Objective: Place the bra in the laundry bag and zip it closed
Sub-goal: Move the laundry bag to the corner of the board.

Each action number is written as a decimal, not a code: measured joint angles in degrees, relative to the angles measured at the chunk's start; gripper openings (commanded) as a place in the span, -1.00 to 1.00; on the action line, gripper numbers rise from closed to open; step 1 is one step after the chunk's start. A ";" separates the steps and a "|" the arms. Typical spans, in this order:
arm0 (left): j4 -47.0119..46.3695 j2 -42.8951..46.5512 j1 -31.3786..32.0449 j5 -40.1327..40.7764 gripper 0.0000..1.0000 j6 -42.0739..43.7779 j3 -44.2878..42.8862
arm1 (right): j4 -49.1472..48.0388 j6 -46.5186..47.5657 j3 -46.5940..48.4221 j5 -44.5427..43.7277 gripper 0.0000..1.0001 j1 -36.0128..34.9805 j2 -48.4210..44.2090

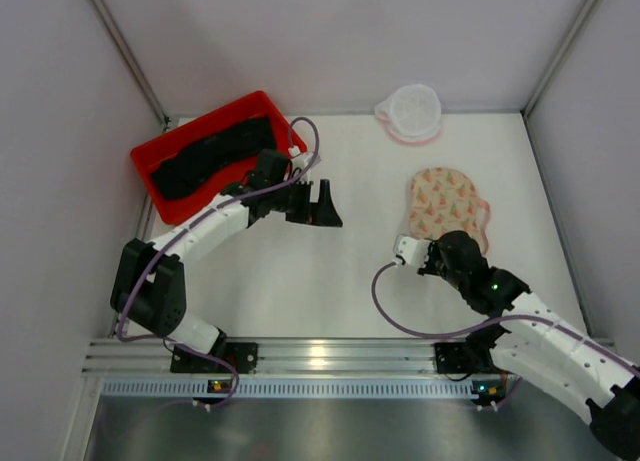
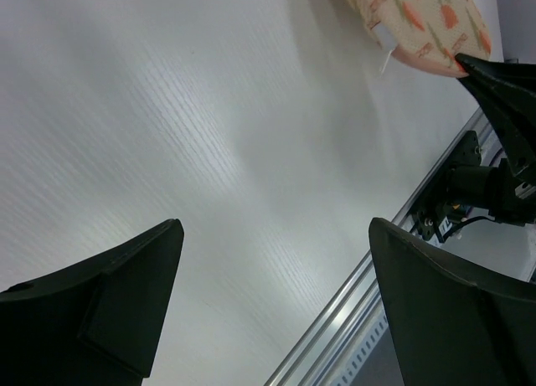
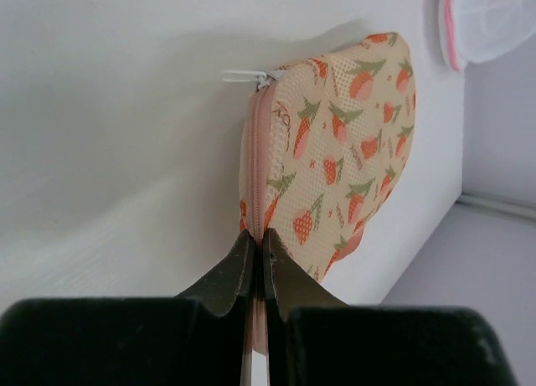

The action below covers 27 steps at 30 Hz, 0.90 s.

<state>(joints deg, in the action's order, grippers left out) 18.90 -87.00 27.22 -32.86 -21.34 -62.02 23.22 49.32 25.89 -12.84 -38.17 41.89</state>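
A: How far along is the job?
B: Nothing is bagged yet. The bra [image 1: 205,156] lies in the red bin [image 1: 190,126] at far left, and the laundry bag [image 1: 410,111] sits at the far edge, well apart.
A: And the grippers?
B: The left gripper [image 2: 276,227] hangs open and empty beside the bin. The right gripper [image 3: 257,244] pinches the pink trim of a peach patterned piece [image 3: 335,143], which lies between it and the bag

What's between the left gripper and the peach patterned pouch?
Nothing: bare white table between the open left gripper and the peach patterned pouch. The top view shows it; the left wrist view agrees.
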 measured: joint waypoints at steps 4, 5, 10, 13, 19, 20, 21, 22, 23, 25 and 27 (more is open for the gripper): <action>2.32 0.04 0.00 0.90 0.97 2.12 -1.46 | -0.55 3.72 -2.21 0.98 -1.00 6.64 -3.87; 2.67 0.07 0.00 1.20 0.97 2.75 -1.77 | -1.64 5.73 -3.63 2.49 -1.00 9.60 -4.55; 3.80 0.61 -0.28 2.54 0.97 5.11 -1.95 | -4.61 18.49 -8.63 12.81 -1.00 25.40 -2.69; 4.39 0.66 -0.87 2.75 0.97 6.08 -1.95 | -6.78 25.88 -7.17 20.33 -1.00 34.99 4.46; 4.87 0.63 -2.08 2.95 0.97 6.78 -1.99 | -10.69 35.30 2.21 28.59 -1.00 44.63 21.70; 4.96 0.61 -2.27 2.91 0.97 6.84 -2.05 | -11.54 36.81 3.58 29.53 -1.00 45.29 23.71; 5.03 0.59 -2.54 2.89 0.96 6.93 -2.21 | -12.55 38.51 5.09 30.29 -1.00 45.83 25.99; 5.16 0.57 -2.78 2.86 0.97 6.99 -2.40 | -13.55 40.13 6.29 30.93 -1.00 46.18 28.15; 5.14 0.57 -3.04 2.84 0.97 7.08 -2.54 | -14.47 42.21 7.61 31.58 -1.00 46.51 30.49; 5.14 0.57 -3.80 2.69 0.97 7.39 -2.80 | -16.22 45.99 9.66 32.41 -0.98 47.15 34.95; 5.16 0.57 -4.66 2.62 0.97 7.72 -2.80 | -17.70 50.05 11.43 33.09 -0.98 48.26 39.06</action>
<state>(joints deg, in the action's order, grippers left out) 24.05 -86.43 22.57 -30.24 -13.63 -64.82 5.52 99.37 37.32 20.25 10.09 80.95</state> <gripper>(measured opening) 0.983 0.021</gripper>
